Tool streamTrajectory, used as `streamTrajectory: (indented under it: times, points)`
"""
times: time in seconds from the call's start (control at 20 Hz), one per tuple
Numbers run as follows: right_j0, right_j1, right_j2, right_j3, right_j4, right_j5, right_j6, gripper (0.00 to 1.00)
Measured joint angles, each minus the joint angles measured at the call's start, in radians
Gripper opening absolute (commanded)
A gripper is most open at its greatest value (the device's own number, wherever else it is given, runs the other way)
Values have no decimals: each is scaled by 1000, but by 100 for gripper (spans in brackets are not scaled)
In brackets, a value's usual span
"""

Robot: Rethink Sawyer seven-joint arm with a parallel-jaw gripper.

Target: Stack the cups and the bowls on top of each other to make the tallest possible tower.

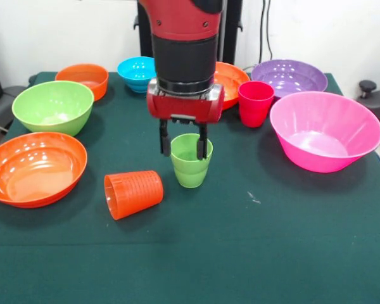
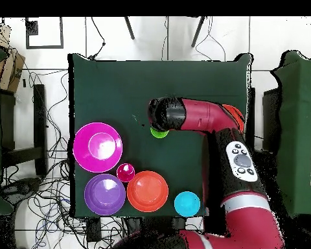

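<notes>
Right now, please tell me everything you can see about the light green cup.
The light green cup is a small tapered tumbler, apparently plastic, with faint ridges around its lower part. It stands upright, mouth up, on the dark green table, near the middle, just right of the orange cup lying on its side. The gripper is directly over it, fingers open above its rim; it is not gripping the cup. In the overhead view only a green sliver shows beneath the arm.

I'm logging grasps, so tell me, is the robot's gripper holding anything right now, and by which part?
The gripper is open above the rim of the upright light green ridged plastic cup. It is not holding anything.
</notes>
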Motion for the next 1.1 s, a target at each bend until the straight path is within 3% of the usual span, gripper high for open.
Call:
streamTrajectory:
  times: [0.45, 1.1]
  points:
    - [-91, 55, 110, -46, -38, 74, -38, 100]
    - [-132, 115, 199, -92, -92, 150, -108, 100]
